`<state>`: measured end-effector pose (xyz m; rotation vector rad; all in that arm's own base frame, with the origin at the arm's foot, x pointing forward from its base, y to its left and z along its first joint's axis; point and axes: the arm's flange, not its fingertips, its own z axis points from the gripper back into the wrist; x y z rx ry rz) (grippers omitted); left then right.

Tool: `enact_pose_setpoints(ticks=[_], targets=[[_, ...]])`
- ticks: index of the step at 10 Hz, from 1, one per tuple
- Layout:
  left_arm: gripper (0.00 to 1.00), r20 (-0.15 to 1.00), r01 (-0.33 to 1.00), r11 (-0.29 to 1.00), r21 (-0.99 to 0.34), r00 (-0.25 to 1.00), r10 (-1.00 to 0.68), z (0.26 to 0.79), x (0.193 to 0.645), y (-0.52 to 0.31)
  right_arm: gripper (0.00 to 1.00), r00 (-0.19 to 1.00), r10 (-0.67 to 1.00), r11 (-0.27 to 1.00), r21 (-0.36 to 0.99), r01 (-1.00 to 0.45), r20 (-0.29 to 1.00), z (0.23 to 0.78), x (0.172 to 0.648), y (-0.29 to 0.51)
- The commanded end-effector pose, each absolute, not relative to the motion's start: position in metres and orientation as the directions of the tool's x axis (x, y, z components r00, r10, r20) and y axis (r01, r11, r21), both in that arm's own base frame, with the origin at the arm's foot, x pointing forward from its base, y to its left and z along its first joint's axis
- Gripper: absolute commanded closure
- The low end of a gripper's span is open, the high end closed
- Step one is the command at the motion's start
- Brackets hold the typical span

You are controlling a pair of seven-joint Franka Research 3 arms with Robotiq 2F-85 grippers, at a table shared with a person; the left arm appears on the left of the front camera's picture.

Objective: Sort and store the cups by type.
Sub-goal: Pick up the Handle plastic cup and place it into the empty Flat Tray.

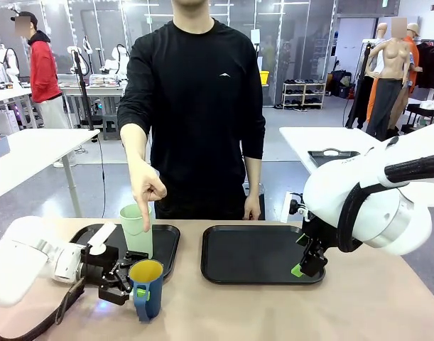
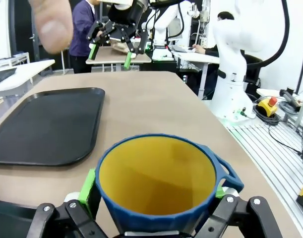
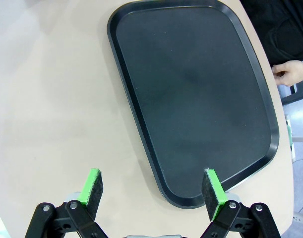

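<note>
Short dark blue plastic mug (image 2: 158, 186) bottom: I can't see it, the left wrist picture cuts it off.
Tall pale mint-green plastic tumbler (image 1: 137, 229) base: hidden behind the mug.
Person's pointing hand (image 2: 51, 24): blurry, cut off on top.

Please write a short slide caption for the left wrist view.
Left gripper closed around the blue mug, yellow inside, beside a black tray.
</note>
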<state>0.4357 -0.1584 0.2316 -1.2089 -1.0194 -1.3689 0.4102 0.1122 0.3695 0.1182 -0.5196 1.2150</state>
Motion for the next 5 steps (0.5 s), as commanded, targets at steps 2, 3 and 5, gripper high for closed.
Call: enact_pose_setpoints(ticks=[2,3,5], targets=[[0.20,0.994,0.989,-0.150,0.019,-0.036,-0.108,0.2079,0.4266,-0.1567,0.00,0.236,0.856,0.357,-0.197,-0.913,0.459,0.3662,0.4112,0.1122],[0.38,0.994,0.988,-0.151,0.011,-0.028,-0.110,0.2078,0.4269,-0.1569,0.00,0.236,0.856,0.357,-0.197,-0.913,0.459,0.3662,0.4112,0.1122],[0.58,0.993,0.988,-0.154,0.013,-0.031,-0.114,0.2071,0.4269,-0.1580,0.00,0.236,0.856,0.357,-0.197,-0.913,0.459,0.3662,0.4112,0.1122]])
